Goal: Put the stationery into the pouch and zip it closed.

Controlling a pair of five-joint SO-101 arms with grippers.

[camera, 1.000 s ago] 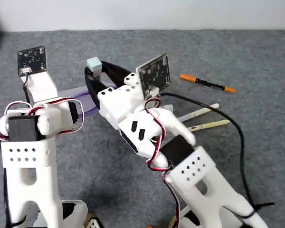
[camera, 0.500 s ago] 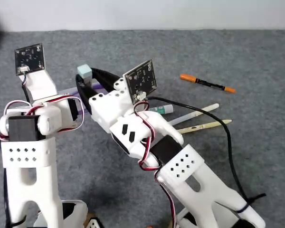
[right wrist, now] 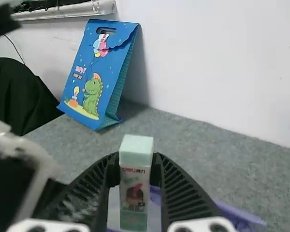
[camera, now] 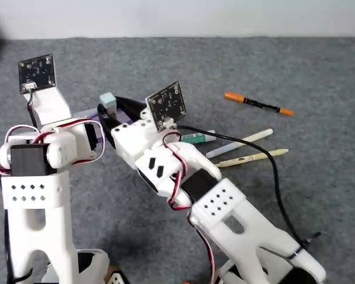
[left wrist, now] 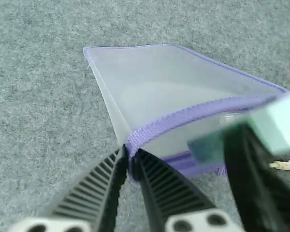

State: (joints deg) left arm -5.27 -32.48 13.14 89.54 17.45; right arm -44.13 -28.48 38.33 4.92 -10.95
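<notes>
left gripper (left wrist: 129, 158): clamped on the purple zip edge of the pouch (left wrist: 159, 87) | right gripper (right wrist: 135, 162): gripping mint eraser (right wrist: 135, 145) upright at pouch mouth | orange pen (camera: 257, 104), pale pens (camera: 244, 142): lying well right of pouch

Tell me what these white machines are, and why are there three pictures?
They are two robot arms with pinching claws called grippers. One picture comes from a camera looking down over the table. The other two come from small cameras on each arm's wrist. The left gripper pinches the purple zip edge of a clear pouch. The right gripper holds a mint-green eraser by the pouch's mouth. On the grey carpet lie an orange pen, two pale pens and a small green-labelled tube. They are not in the pouch yet.
</notes>
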